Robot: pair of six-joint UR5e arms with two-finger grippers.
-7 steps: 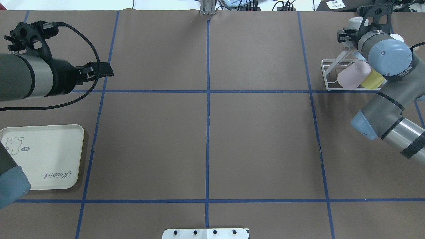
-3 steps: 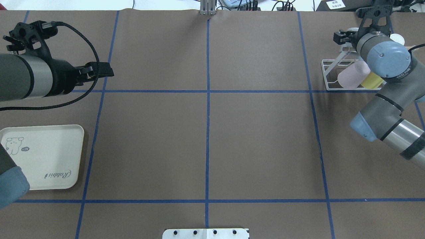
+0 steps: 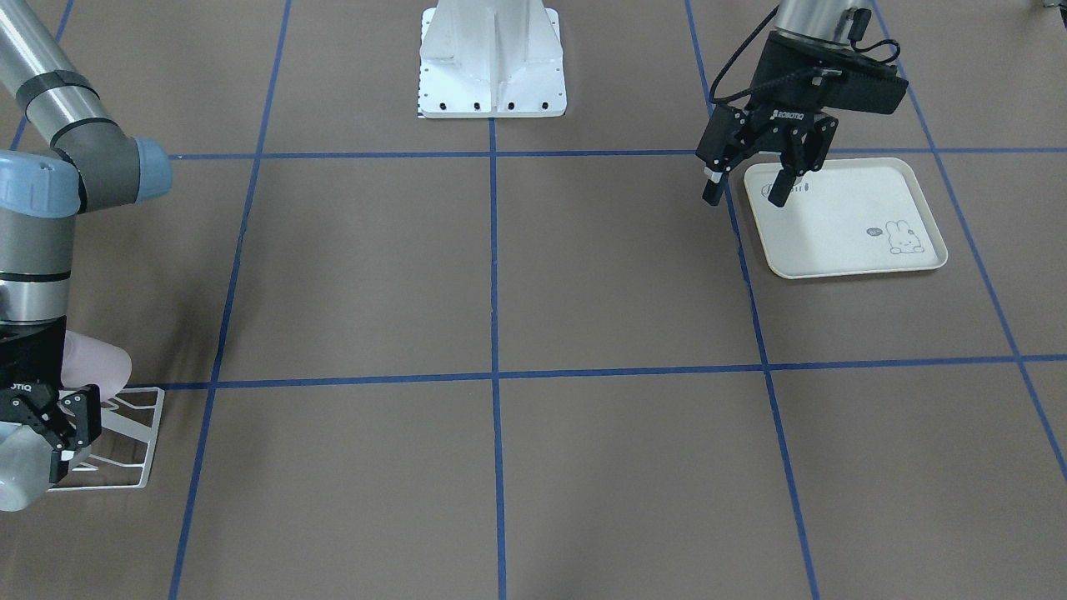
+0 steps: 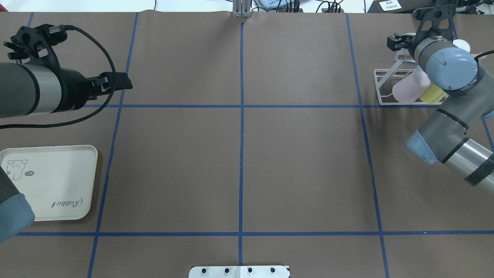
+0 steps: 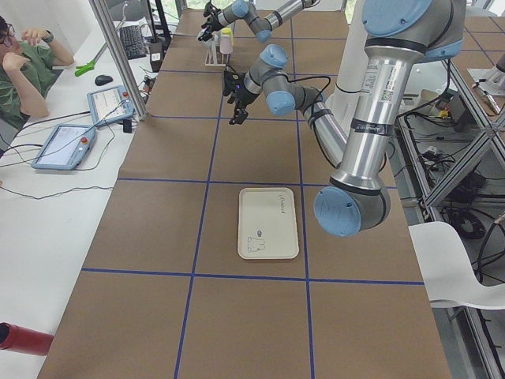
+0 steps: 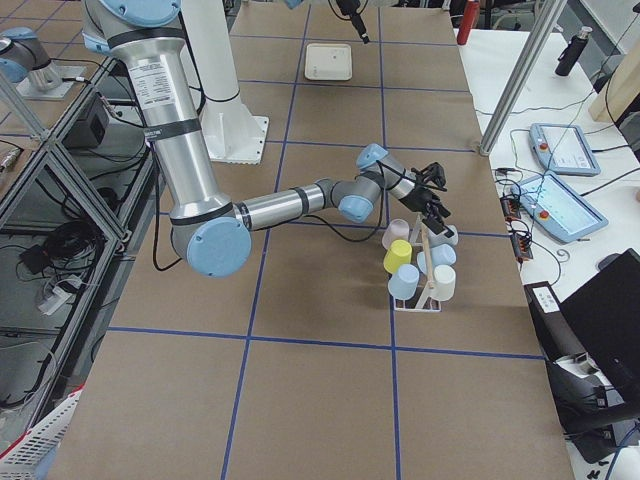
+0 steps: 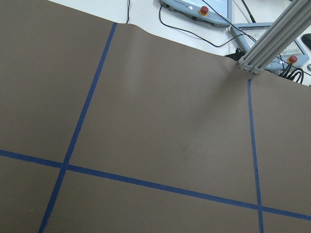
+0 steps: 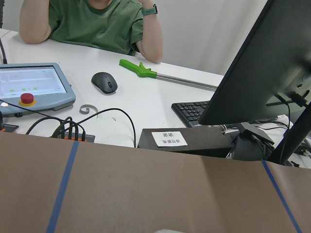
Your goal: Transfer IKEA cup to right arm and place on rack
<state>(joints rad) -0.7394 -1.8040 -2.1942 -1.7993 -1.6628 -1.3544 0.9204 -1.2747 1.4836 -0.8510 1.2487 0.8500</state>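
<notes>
Starting with the biggest: the counter [image 4: 301, 166] is papered brown and gridded with blue tape.

The left arm [image 4: 27, 92] is held raised over the counter's left side. The right arm [image 4: 449, 69] is folded over the far right corner, above the rack, and part of the rack is hidden by its wrist in the overhead view.

A cream tray [image 4: 58, 181] with a rabbit print is laid flat near the left edge, well apart from the rack. Nothing is carried on it.

The white wire rack [image 4: 377, 88] is set in the far right grid cell. Several cups are hung on it: a pink cup [image 4: 411, 87] and a yellow cup [image 4: 432, 94] on the near side, with a blue cup [image 6: 404, 283] and a cream cup [image 6: 444, 283] seen at the end in the right side view.

The pale IKEA cup [image 6: 448, 236] is located at the rack's top end, just under the right end effector [image 6: 438, 210]. Whether it is seated on a prong cannot be told.

Left end effector [image 3: 743, 197]: fingers are spread wide, nothing is gripped, and it is held clear above the counter.

Right end effector: it is cut off by the frame edge in the front view and visible beside the wrist from overhead. Whether it is spread or pinching the cup cannot be told.
</notes>
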